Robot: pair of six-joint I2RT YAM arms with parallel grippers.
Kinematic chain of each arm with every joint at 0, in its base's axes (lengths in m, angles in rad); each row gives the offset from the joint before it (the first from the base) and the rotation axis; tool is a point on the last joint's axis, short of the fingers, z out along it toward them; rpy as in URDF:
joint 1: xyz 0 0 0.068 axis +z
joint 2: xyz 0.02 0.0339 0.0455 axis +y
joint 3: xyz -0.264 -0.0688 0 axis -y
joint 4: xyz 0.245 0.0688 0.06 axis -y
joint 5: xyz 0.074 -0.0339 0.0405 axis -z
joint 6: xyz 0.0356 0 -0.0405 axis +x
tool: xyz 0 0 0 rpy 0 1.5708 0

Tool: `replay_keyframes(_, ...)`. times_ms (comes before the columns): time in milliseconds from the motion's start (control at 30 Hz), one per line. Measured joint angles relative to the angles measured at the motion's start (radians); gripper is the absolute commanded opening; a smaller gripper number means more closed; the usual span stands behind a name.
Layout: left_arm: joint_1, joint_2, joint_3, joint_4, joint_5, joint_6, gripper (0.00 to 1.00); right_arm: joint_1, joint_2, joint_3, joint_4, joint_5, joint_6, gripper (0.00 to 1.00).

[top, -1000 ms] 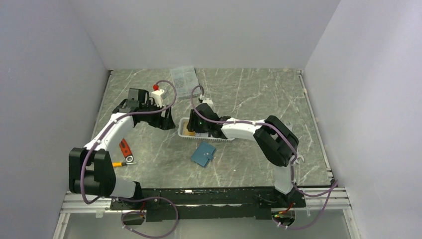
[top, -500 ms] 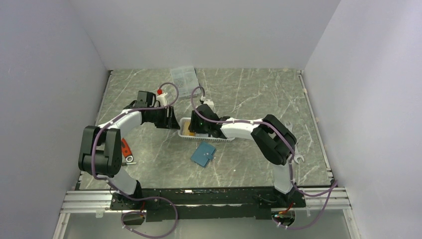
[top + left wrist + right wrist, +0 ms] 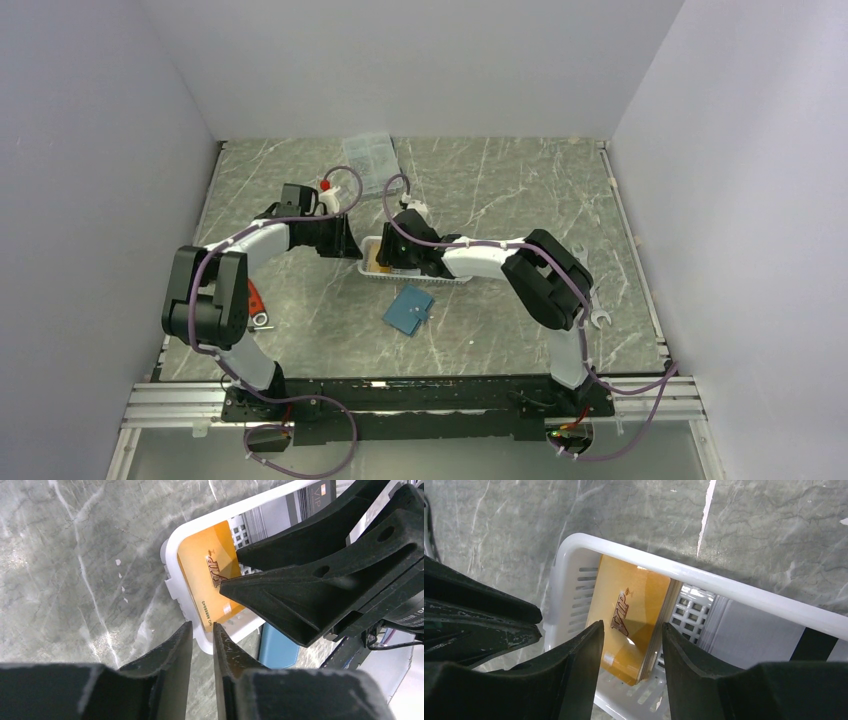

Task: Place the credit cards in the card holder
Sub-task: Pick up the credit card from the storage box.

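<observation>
you are looking at the basket (image 3: 744, 592) sitting near the middle of the table (image 3: 500, 190), with the credit cards (image 3: 631, 615) lying inside it, one at its left end and the rest to that card's right. the card holder (image 3: 408, 310) is lying just in front of the basket, toward the arm bases. the tool (image 3: 254, 300) is lying well to the left, beside the left arm. the compartment box (image 3: 370, 154) is sitting behind the basket, near the table's far edge. the left gripper (image 3: 201, 627) is hanging just outside the basket's left end, and the right gripper (image 3: 631, 626) is hovering over the leftmost card.
</observation>
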Motion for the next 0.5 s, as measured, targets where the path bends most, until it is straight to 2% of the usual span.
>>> replay_keyframes(500,-0.026,0.004,-0.002,0.009,-0.012,0.002,0.19,0.000,0.000,0.000,0.016,-0.018,0.000,0.45)
